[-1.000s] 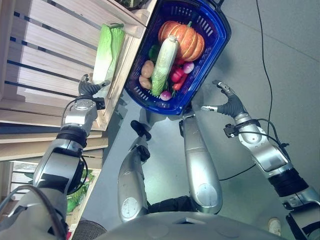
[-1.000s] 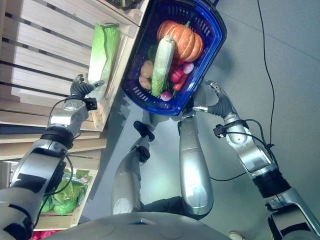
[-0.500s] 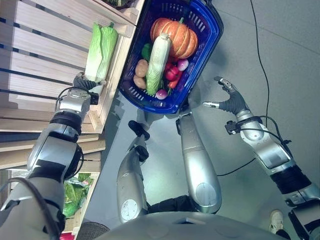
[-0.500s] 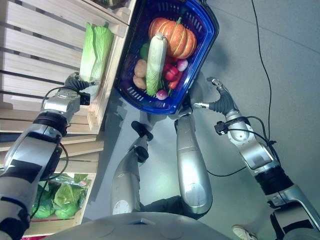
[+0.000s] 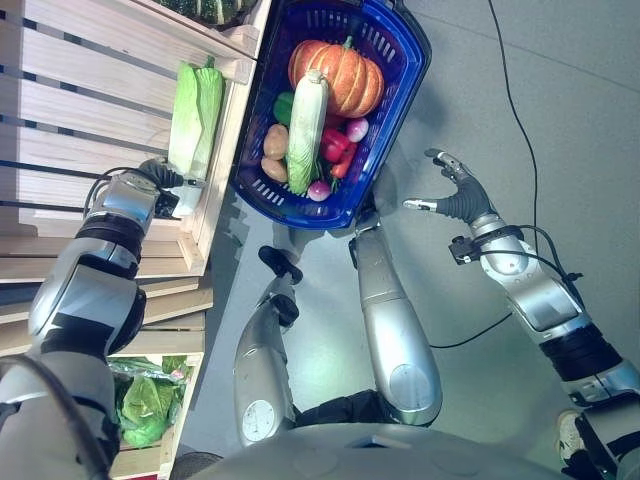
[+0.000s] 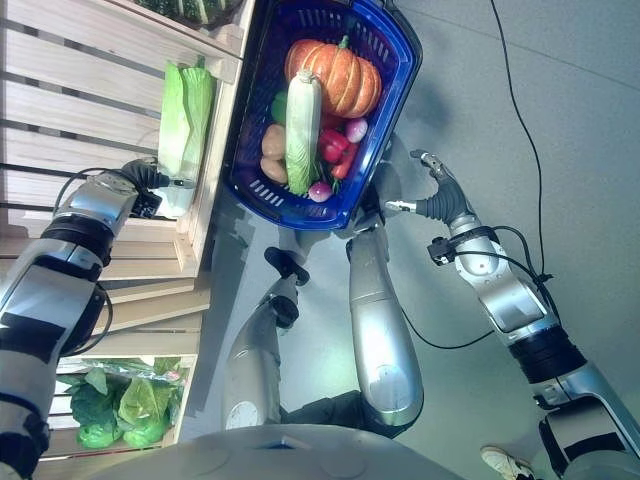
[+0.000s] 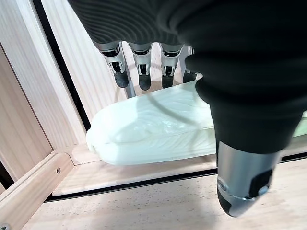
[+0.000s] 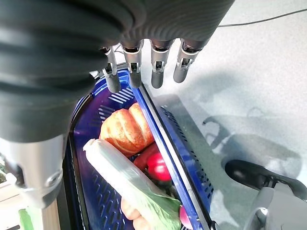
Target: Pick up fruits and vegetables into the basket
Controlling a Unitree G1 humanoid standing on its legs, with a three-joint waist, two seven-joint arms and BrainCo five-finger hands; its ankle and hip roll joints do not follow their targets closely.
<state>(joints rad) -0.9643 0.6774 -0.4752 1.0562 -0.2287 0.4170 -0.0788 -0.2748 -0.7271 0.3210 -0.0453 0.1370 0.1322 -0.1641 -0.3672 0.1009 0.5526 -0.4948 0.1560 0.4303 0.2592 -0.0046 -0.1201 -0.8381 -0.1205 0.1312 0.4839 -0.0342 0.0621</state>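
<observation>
Napa cabbage [image 5: 194,112] lies in wooden crate [image 5: 110,60], its pale base right under left robot hand [image 5: 165,180], fingers straight, thumb apart, not gripping. Right robot hand [image 5: 457,195] spread loose beside blue basket [image 5: 400,75] holding pumpkin [image 5: 338,75], another cabbage [image 5: 304,128].

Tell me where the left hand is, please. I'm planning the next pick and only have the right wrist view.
Observer: The left hand is at the white base of a napa cabbage lying in the wooden crate beside the basket.
Operator: Is it gripping the cabbage?
Observer: No. In the left wrist view its fingers are straight on the far side of the cabbage and the thumb is on the near side, not curled round it.
Operator: Anything else to pick?
Observer: Leafy greens lie in a lower crate.
</observation>
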